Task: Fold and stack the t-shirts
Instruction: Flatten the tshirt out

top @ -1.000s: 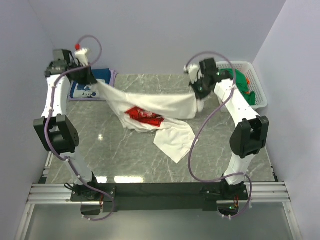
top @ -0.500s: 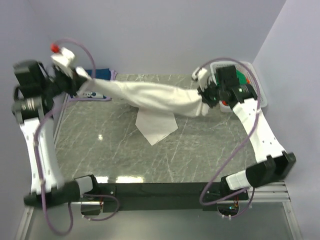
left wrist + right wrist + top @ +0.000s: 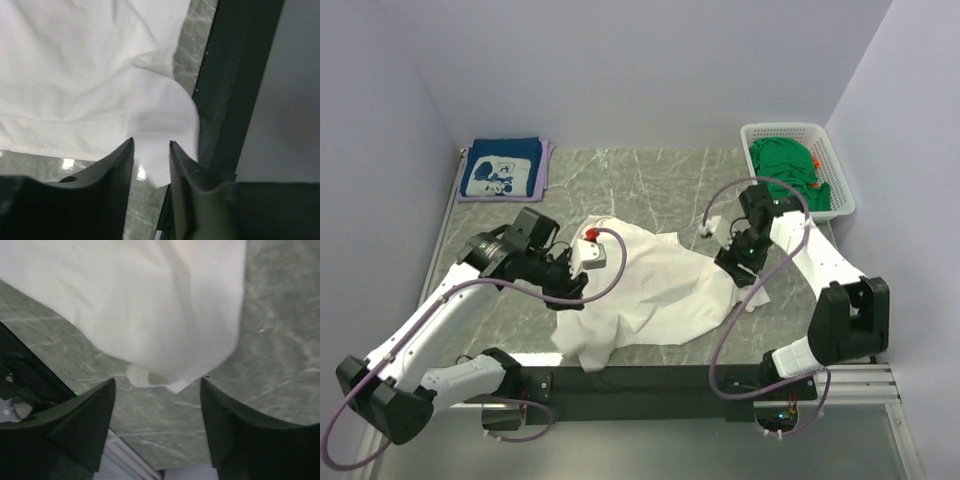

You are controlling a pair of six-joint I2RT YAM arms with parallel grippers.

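- The navy shirt [image 3: 500, 168] lies folded in the far left corner of the table [image 3: 650, 185], with its white cartoon print facing up. It rests on a pale purple cloth [image 3: 546, 160], and only the edges of that cloth show.
- The left gripper [image 3: 570, 290] is well above the left side of the white shirt [image 3: 655, 285]. In the wrist view, the left gripper [image 3: 151, 150] has its jaws a narrow gap apart. A rounded flap of the white shirt [image 3: 90, 65] shows through that gap.
- That flap reaches the black rail [image 3: 235, 90] at the near edge of the table.
- The white shirt lies rumpled and spread at the middle of the table, nearer the arms than the far wall. Its long axis runs roughly left to right, with one corner pointing towards the near left. No print shows, and folds hide the collar and sleeves.
- The right gripper [image 3: 735, 268] hovers over the right edge of the white shirt. In its wrist view, the right gripper [image 3: 157, 390] has its jaws spread wide and holds nothing. A blurred corner of the white shirt [image 3: 150, 305] lies on the table below it.
- The white basket [image 3: 798, 130] stands in the far right corner, well apart from the white shirt. The green shirts [image 3: 782, 165] are bunched inside it. Something orange shows among them, too small to identify.
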